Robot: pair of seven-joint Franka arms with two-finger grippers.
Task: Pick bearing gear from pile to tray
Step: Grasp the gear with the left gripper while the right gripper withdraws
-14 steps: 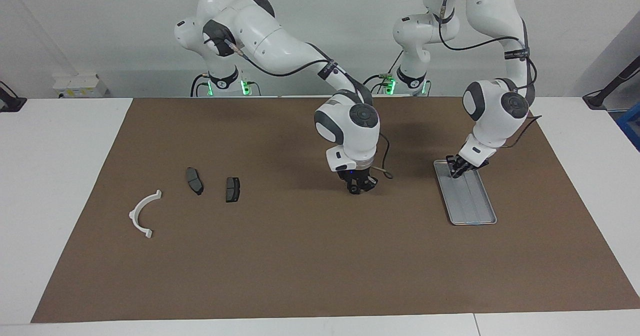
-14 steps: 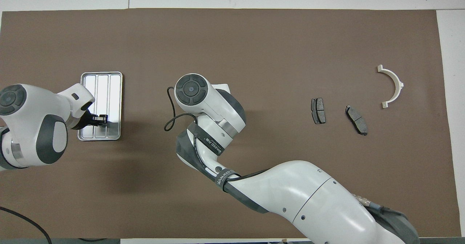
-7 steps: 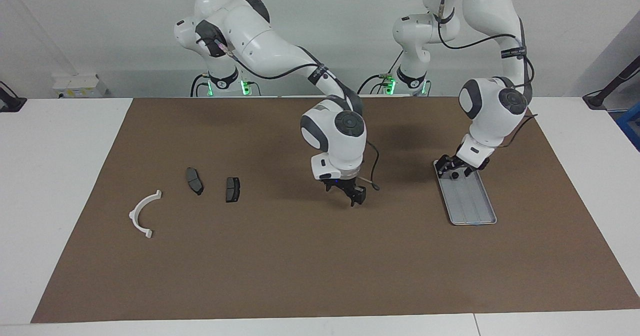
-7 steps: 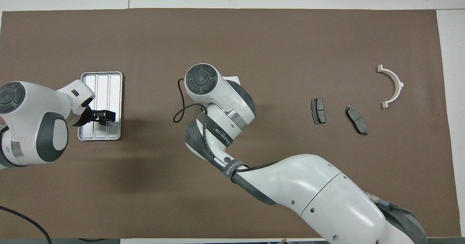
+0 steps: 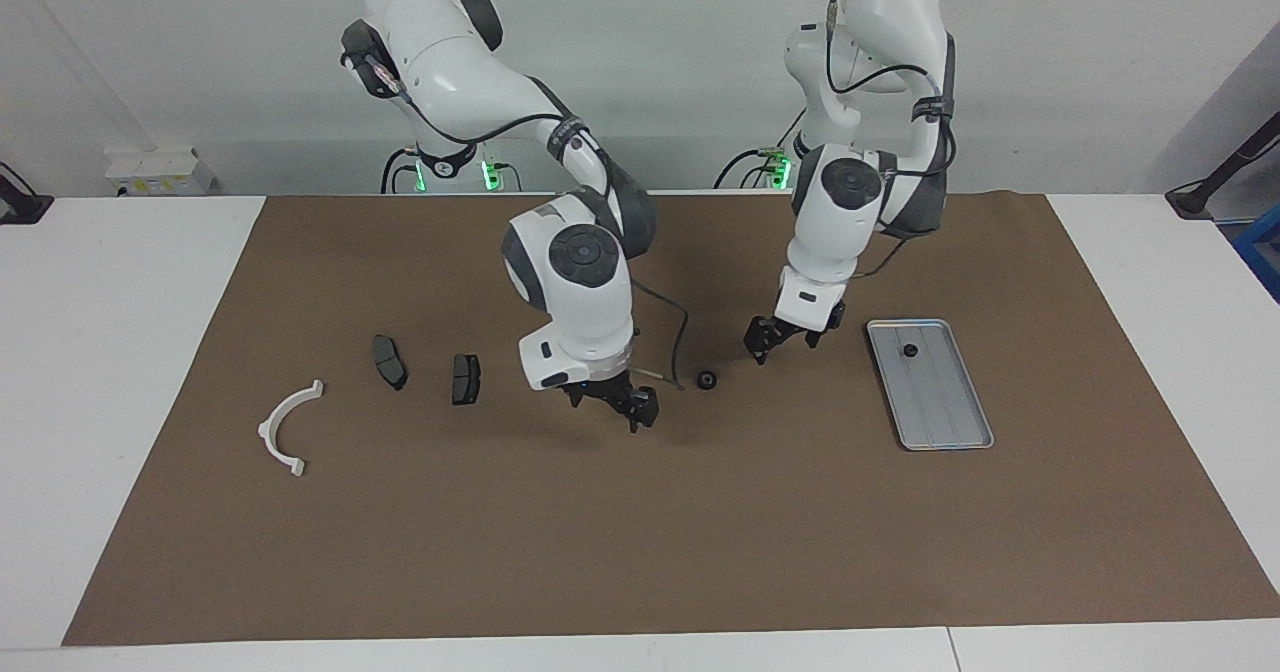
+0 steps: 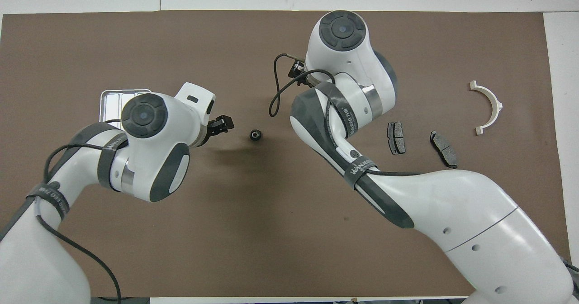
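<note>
A small black round piece (image 5: 706,380) lies on the brown mat; it also shows in the overhead view (image 6: 255,135). Another black round piece (image 5: 910,350) lies in the silver tray (image 5: 945,412), near the end nearest the robots. My left gripper (image 5: 780,337) is open and empty, low over the mat between the tray and the loose piece, also seen from overhead (image 6: 221,124). My right gripper (image 5: 612,404) is open and empty over the mat beside the loose piece, toward the brake pads. In the overhead view the tray (image 6: 111,99) is mostly covered by the left arm.
Two dark grey brake pads (image 5: 389,361) (image 5: 465,378) and a white curved bracket (image 5: 288,424) lie toward the right arm's end of the mat. They also show in the overhead view: pads (image 6: 396,137) (image 6: 443,143), bracket (image 6: 488,107).
My left gripper left a black piece in the tray and moved toward the middle. My right gripper moved toward the brake pads, uncovering a black piece on the mat.
</note>
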